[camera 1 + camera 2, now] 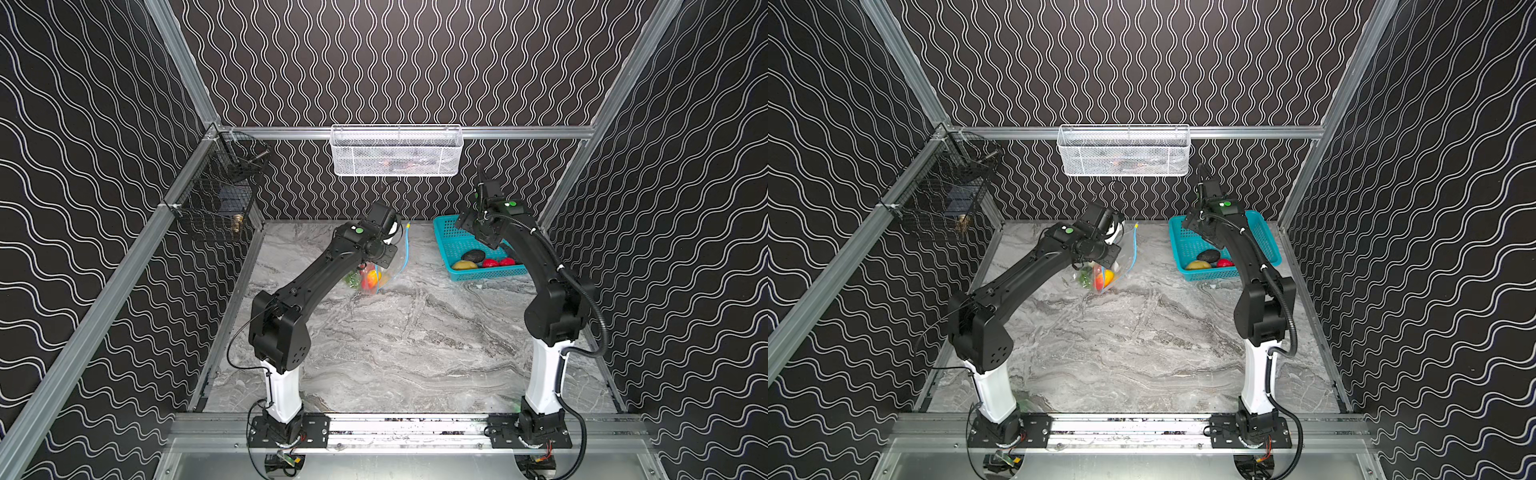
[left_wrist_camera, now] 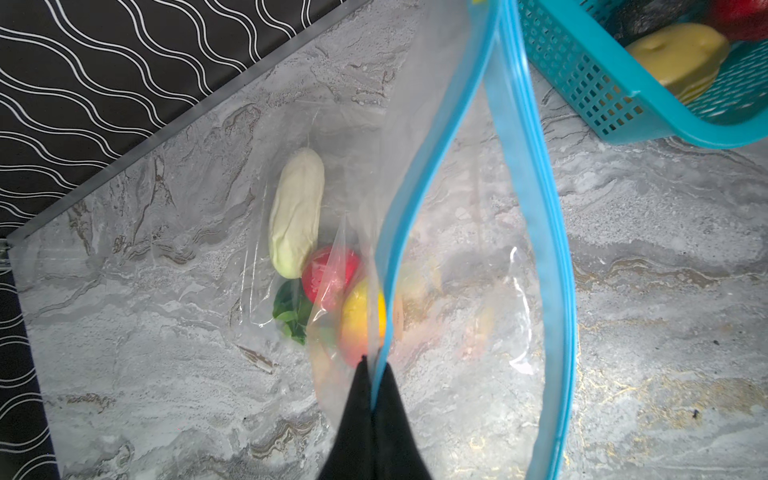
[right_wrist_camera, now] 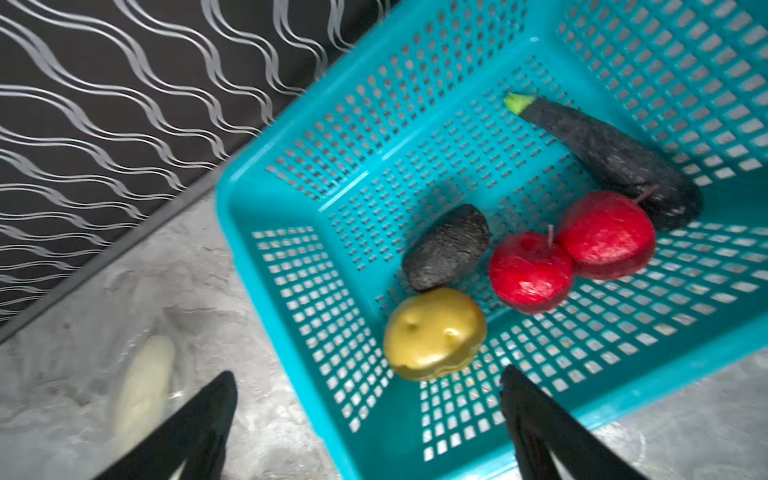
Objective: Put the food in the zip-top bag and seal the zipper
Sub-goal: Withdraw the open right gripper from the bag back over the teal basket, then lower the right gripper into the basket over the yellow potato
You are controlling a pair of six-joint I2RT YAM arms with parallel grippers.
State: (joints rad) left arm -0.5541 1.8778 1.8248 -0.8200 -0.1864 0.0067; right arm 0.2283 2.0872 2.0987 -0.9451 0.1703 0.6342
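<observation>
Clear plastic of the zip-top bag (image 2: 457, 257) hangs from my left pincer (image 2: 374, 368), which is closed tight on one side of the zipper (image 2: 511, 95), the blue strip. The two sides of the strip stand apart, so the mouth is open. Low inside the bag I see a white oblong piece (image 2: 297, 216), a red fruit (image 2: 328, 274), an orange-yellow fruit (image 2: 361, 316) and a green leaf (image 2: 293, 311), close together. In a top view the bag is over the back middle of the desk (image 1: 415, 332), with its yellow slider tab (image 1: 409, 226) at the far end.

My right pincer (image 3: 369, 372) is wide open and holds nothing. It hovers over the teal basket (image 3: 374, 108) at the back right of the desk. In the basket lie a yellow potato (image 3: 434, 332), a dark oval piece (image 3: 446, 247) touching it, two red apples (image 3: 530, 270) touching each other, and a long dark eggplant (image 3: 615, 162).
</observation>
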